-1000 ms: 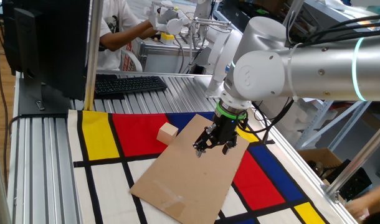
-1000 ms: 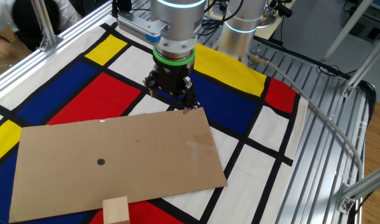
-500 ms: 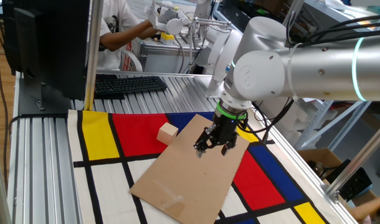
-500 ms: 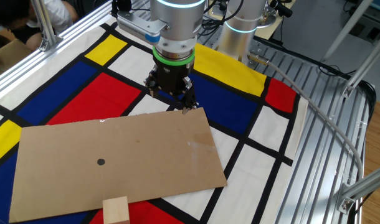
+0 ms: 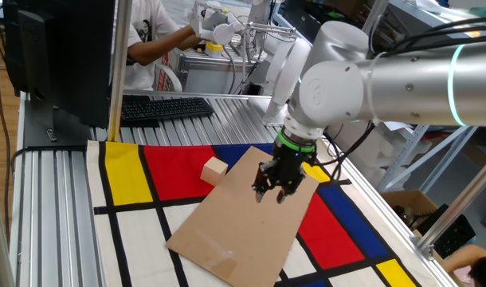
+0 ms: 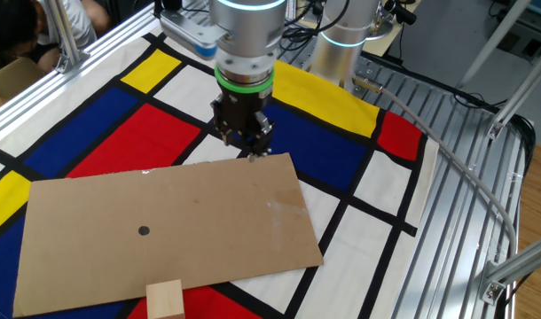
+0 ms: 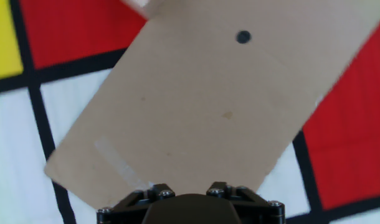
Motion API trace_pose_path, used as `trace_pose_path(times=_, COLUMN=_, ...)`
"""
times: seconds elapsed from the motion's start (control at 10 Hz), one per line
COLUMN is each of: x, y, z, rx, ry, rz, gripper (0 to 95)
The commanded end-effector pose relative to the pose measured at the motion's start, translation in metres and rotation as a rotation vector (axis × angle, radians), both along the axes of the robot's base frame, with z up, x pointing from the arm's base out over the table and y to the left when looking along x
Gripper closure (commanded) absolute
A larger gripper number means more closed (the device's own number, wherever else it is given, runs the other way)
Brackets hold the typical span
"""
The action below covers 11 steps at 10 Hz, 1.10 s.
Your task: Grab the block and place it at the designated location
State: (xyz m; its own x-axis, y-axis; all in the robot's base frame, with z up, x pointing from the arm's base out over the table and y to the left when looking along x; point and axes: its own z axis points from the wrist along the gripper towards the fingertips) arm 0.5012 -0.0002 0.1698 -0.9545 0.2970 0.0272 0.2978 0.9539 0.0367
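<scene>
Since the earlier frames the jaws have partly closed, so they now look narrower from both fixed cameras, and they hang a little nearer the card (image 5: 247, 215). Block (image 5: 214, 169) and card lie as before.

The jaws are still partly spread, though the hand view shows only the black base of the hand (image 7: 190, 202) at the bottom, not the fingertips. They carry nothing and hang above the card's edge, close to one of its corners, as the other fixed view shows (image 6: 246, 146).

The block sits on the mat (image 5: 127, 171), touching or just beside the card's far long edge in one fixed view. In the other fixed view it shows at the bottom edge of the frame (image 6: 165, 299), well apart from the jaws. The card's dark dot (image 6: 144, 231) lies between the block and the jaws.

The surface (image 5: 52, 207) is a frame of ribbed aluminium rails, covered by the mat of red, yellow, blue and white fields with black lines. The card lies askew across the mat's middle.

At the far edge of the surface stand a black keyboard (image 5: 165, 107) and a dark monitor (image 5: 60, 56). Behind them a person (image 5: 151, 40) in a white shirt reaches toward another machine (image 5: 227, 32). A second grey robot base (image 6: 346, 44) stands at the corner of the surface, with cables around it.
</scene>
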Motion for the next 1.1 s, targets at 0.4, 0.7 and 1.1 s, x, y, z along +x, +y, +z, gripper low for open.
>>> trace_pose_path(times=0.4, x=0.0008, y=-0.0005, z=-0.0003, rx=-0.002, ry=0.015, rz=-0.331, gripper=95.0)
trace_pose_path(times=0.7, x=0.0008, y=-0.0005, z=-0.0003, rx=-0.002, ry=0.015, rz=-0.331, gripper=95.0)
trace_pose_path(times=1.1, x=0.0008, y=-0.0005, z=-0.0003, rx=-0.002, ry=0.015, rz=-0.331, gripper=95.0)
